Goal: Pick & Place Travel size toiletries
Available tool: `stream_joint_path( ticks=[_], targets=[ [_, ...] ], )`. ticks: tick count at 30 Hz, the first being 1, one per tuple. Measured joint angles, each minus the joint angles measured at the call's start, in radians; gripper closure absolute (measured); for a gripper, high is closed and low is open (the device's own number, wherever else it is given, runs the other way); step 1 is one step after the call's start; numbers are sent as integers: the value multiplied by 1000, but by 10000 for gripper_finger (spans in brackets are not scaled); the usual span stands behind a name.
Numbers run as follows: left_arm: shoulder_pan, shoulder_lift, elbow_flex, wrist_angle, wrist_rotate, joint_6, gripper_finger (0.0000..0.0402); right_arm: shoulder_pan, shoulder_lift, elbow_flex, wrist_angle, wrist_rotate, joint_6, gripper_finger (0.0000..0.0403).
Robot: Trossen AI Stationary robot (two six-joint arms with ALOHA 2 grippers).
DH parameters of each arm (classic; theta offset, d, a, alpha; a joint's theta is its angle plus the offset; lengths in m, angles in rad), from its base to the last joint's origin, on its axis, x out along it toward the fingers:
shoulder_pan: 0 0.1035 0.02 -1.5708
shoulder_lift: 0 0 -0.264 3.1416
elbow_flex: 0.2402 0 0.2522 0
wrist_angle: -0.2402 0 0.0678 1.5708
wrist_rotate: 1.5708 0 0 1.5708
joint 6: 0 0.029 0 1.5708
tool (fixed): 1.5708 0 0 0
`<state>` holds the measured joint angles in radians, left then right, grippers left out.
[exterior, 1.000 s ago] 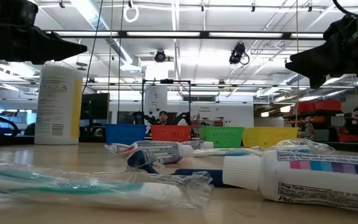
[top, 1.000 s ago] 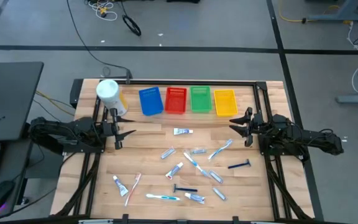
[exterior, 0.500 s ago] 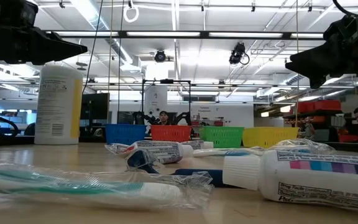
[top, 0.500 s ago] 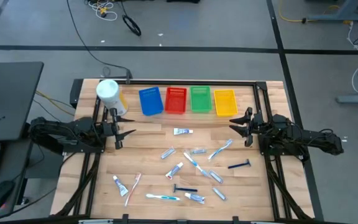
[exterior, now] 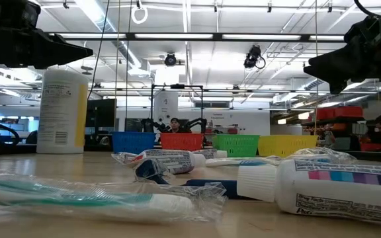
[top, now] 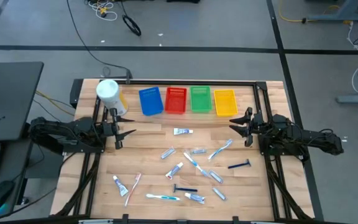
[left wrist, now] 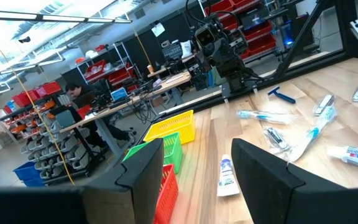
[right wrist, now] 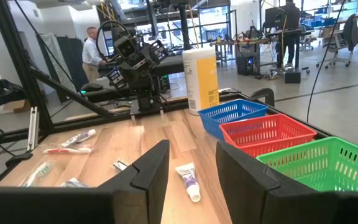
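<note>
Small toothpaste tubes, wrapped toothbrushes and dark blue razors lie scattered flat on the wooden table (top: 154, 155): a tube (top: 182, 131) near the baskets, a razor (top: 239, 165) at the right, a pink toothbrush (top: 133, 185) and a blue-white one (top: 163, 196) at the near side. My left gripper (top: 124, 133) hovers open above the table's left side. My right gripper (top: 238, 127) hovers open above the right side. Each points toward the middle, and neither is near an item.
Blue (top: 150, 101), red (top: 175, 100), green (top: 200, 99) and yellow (top: 225, 102) baskets stand in a row along the far edge. A tall white canister (top: 108, 93) stands at the far left corner, close to my left arm. Black frame rails border the table.
</note>
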<state>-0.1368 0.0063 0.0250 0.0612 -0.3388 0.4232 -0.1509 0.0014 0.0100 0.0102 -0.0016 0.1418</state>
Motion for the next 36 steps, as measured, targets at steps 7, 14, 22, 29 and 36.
stream_joint_path(
  ticks=[7,14,22,29,36],
  targets=[
    [0,0,0,8,-1,146,203,0,0,0,0,0,0,261],
    [0,0,0,6,0,211,203,0,0,0,0,0,0,261],
    [0,0,0,6,20,-136,203,0,0,0,0,0,0,261],
    [0,0,0,7,18,-293,203,0,0,0,0,0,0,261],
    [0,0,0,7,-7,-416,203,0,0,0,0,0,4,261]
  ],
)
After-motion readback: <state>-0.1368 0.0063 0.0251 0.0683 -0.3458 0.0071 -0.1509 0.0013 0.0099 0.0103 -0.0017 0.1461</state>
